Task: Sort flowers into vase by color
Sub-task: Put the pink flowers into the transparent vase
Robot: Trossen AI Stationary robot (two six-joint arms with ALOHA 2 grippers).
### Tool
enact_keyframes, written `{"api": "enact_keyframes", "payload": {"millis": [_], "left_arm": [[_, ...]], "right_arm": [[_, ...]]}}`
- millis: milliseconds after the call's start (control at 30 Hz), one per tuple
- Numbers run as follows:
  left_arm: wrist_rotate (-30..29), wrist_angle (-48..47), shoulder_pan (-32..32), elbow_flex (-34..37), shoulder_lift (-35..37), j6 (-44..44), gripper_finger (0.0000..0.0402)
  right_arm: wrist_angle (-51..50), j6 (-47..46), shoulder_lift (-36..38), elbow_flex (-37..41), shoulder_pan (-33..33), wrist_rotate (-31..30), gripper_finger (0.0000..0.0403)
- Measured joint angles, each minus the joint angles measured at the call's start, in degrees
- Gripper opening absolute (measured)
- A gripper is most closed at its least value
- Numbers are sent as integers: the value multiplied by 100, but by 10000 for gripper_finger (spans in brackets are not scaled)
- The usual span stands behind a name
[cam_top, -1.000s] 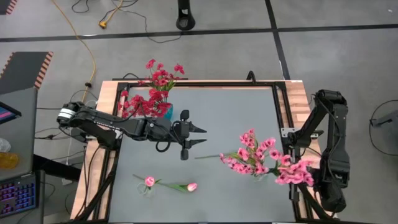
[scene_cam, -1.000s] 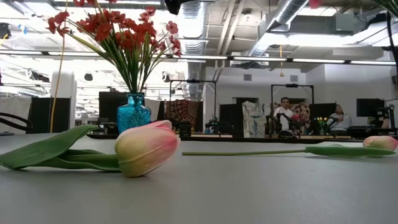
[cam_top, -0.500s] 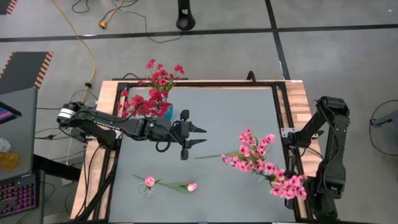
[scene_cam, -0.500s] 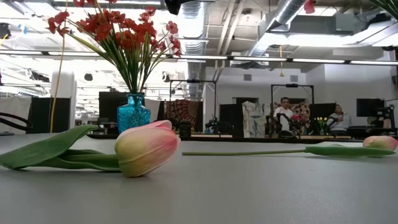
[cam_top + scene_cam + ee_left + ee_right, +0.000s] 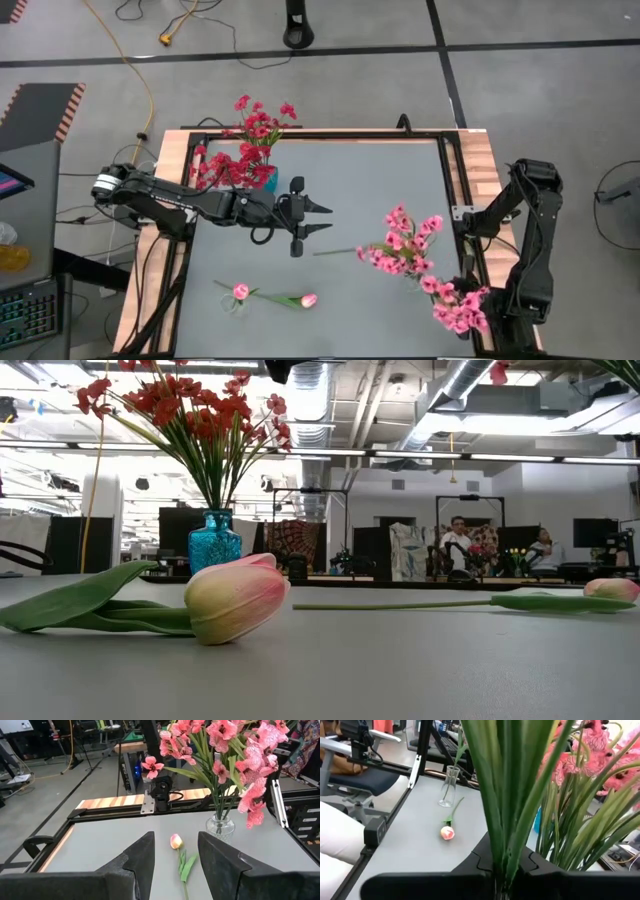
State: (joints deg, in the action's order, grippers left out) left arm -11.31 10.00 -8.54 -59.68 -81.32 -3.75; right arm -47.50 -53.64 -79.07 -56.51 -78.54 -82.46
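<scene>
A pink flower bunch (image 5: pixel 455 307), clenched by its stems in the right gripper (image 5: pixel 509 867), is lowered toward the glass vase (image 5: pixel 220 826); the left gripper (image 5: pixel 322 219) hangs open nearby.

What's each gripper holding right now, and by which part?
The right gripper is shut on a bunch of pink flowers, gripped by the green stems low down. The left gripper is open over the table, holding nothing.

tool (image 5: pixel 504 870) gripping green stems (image 5: pixel 512 795), tulip (image 5: pixel 447 833) beyond
</scene>
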Motion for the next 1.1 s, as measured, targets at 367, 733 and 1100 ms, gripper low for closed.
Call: {"api": "enact_keyframes", "payload": {"millis": [367, 733, 1100], "left_arm": [[0, 0, 0, 0, 0, 58, 139], [0, 2, 0, 0, 0, 103, 139], [-1, 2, 0, 0, 0, 103, 139]], "right_arm": [[19, -244, 2, 0, 246, 2, 80], [-24, -201, 176, -16, 470, 391, 204], [14, -200, 766, -33, 470, 1744, 239]]}}
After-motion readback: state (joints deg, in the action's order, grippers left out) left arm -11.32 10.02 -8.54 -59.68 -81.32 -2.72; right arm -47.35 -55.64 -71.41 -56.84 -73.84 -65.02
